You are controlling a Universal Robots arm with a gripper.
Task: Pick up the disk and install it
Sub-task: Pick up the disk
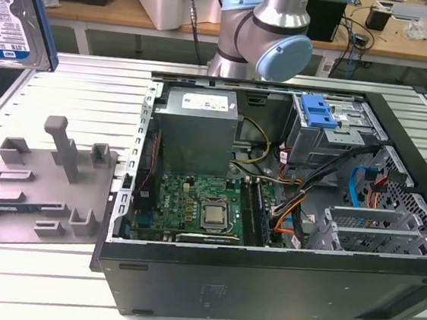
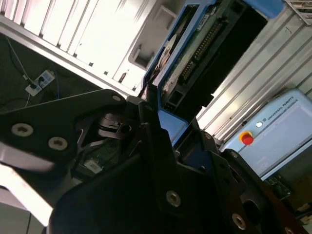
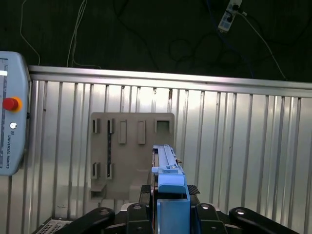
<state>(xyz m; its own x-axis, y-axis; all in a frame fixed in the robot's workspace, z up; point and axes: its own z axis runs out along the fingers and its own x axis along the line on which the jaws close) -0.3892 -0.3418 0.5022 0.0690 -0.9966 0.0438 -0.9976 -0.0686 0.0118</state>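
Note:
The disk (image 1: 11,13), a silver drive with a white-and-blue label in a blue carrier, hangs high at the exterior view's far left, close to the camera. In the first wrist view the disk (image 3: 169,180) stands edge-on between the black fingers of my gripper (image 3: 170,195), which is shut on its blue carrier. The second wrist view shows the disk (image 2: 195,48) from its circuit-board side, rising out of the gripper (image 2: 163,114). It is lifted well above the grey holder plate (image 3: 131,146).
The open computer case (image 1: 261,287) lies on the slatted table, with a drive cage and blue caddy (image 1: 318,110) at its far right. The grey holder plate (image 1: 43,180) with upright posts sits left of the case. A pendant (image 3: 9,112) lies on the table.

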